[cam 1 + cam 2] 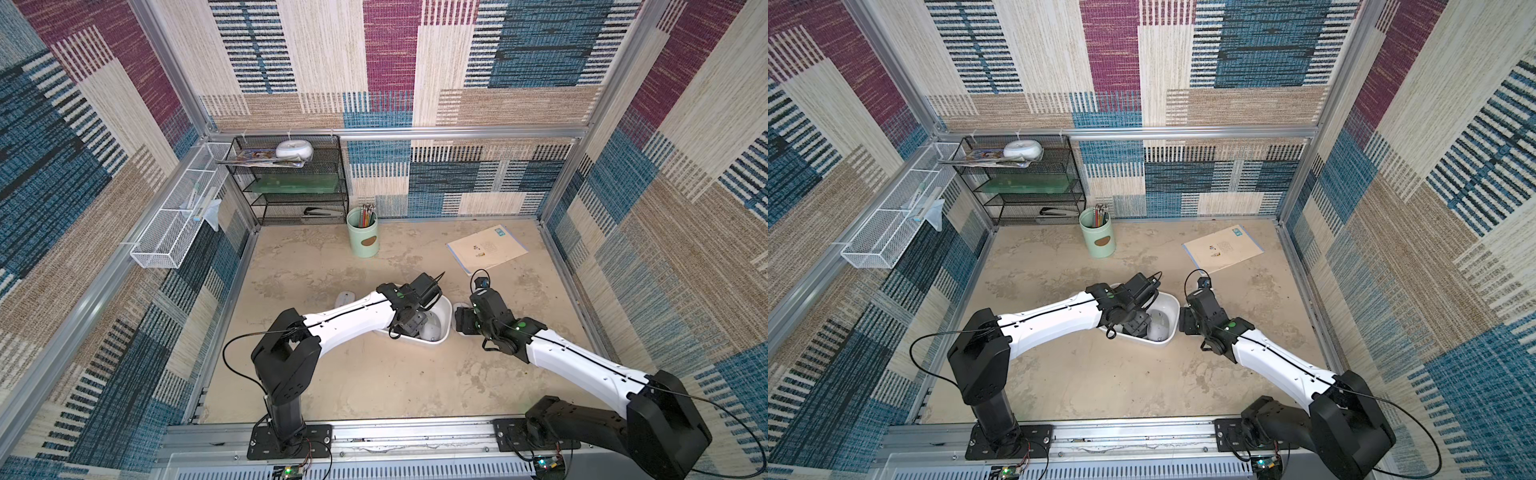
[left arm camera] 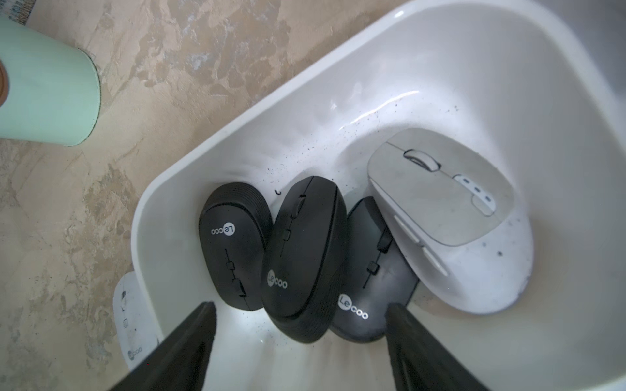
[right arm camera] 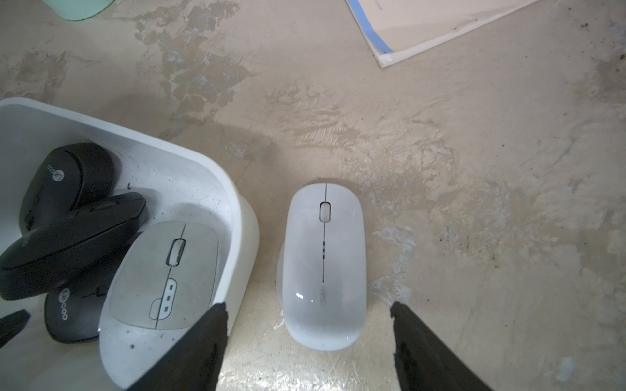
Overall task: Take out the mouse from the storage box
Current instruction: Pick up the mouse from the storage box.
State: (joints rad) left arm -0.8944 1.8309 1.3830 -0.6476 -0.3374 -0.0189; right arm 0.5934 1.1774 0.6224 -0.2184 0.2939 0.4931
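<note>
**Mice: four in the storage box (image 2: 457, 74), two out on the table (image 3: 440, 169)**

Inside the white tub: three black Lecoo mice (image 2: 305, 257) packed side by side and leaning on one another, plus a larger grey-white mouse (image 2: 440, 189) resting against the third, side buttons showing. Dark specks scattered on the tub floor.

Just beside one short wall, flat on the table: slim white mouse (image 3: 325, 264), a sliver of bare surface between it and the box. Past the opposite wall, close to the rim: another pale mouse (image 1: 345, 298).

Over the box interior, left gripper (image 2: 302, 304), fingers spread wide above the black mice, clamped on nothing. Outside the box, right gripper (image 3: 306, 304), fingers likewise parted, one on each side of the slim white mouse, with table visible in both gaps.

Farther back, upright: mint-green pen cup (image 1: 364, 241) filled with coloured pencils (image 1: 366, 214). On the side wall: white wire-mesh basket (image 1: 174, 216) with a few items too small to name. In the back corner: black mesh shelf rack (image 1: 291, 183), a white rounded object on its top tier.
</note>
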